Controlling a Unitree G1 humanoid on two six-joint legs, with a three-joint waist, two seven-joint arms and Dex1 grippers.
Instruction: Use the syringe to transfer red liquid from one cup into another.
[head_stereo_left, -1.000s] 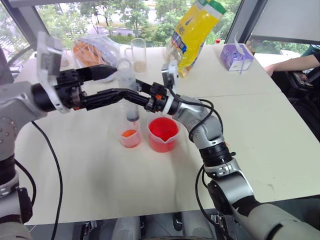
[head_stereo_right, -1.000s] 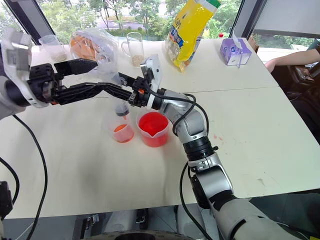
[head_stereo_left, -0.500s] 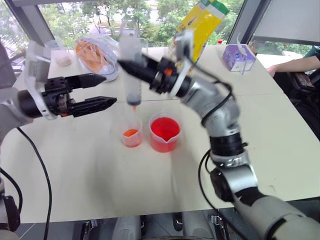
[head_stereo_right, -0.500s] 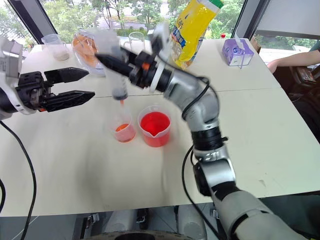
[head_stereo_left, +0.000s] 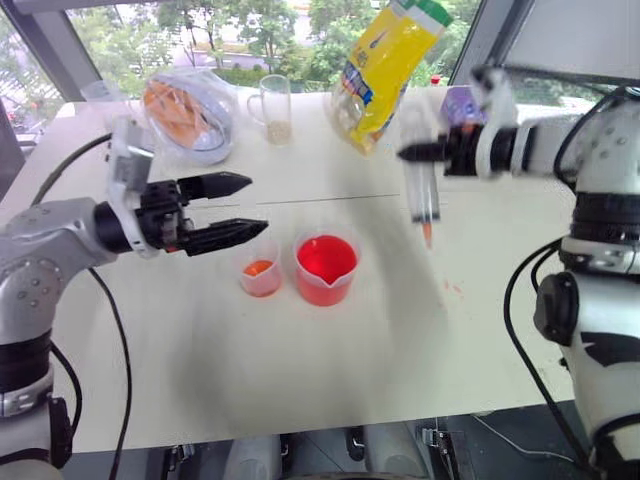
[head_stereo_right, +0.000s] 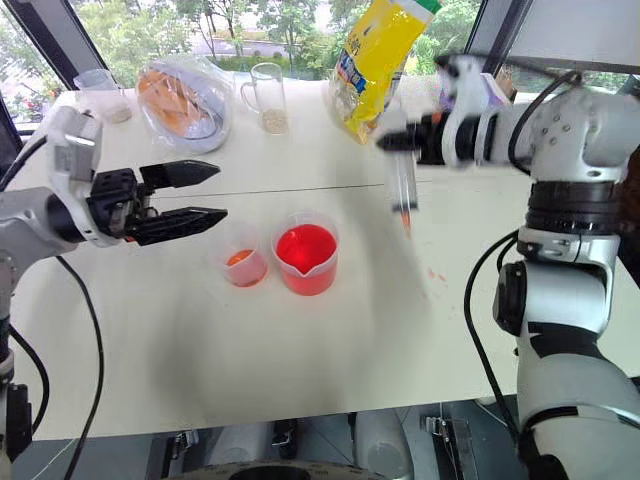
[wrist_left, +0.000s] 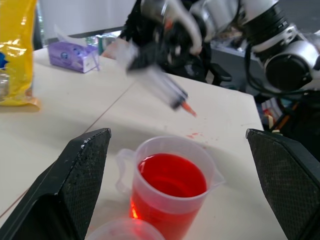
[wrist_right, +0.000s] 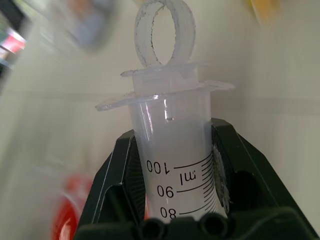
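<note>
On the white table (head_stereo_left: 300, 380) you see the wide clear plastic beaker (head_stereo_left: 326, 267) of red liquid (head_stereo_left: 326, 260) beside the small narrow pinkish cup (head_stereo_left: 260, 269). Your right pincer (wrist_right: 172, 197) grips the large clear syringe (head_stereo_left: 422, 192) to the beaker's right, above the table. Your left pincer (head_stereo_left: 240, 206) hangs wide open and empty.

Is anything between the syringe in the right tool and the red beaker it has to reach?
Nothing visible. The syringe hangs tip down in the right tool, above bare table beside the red beaker. The open left tool hovers on the beaker's far side.
</note>
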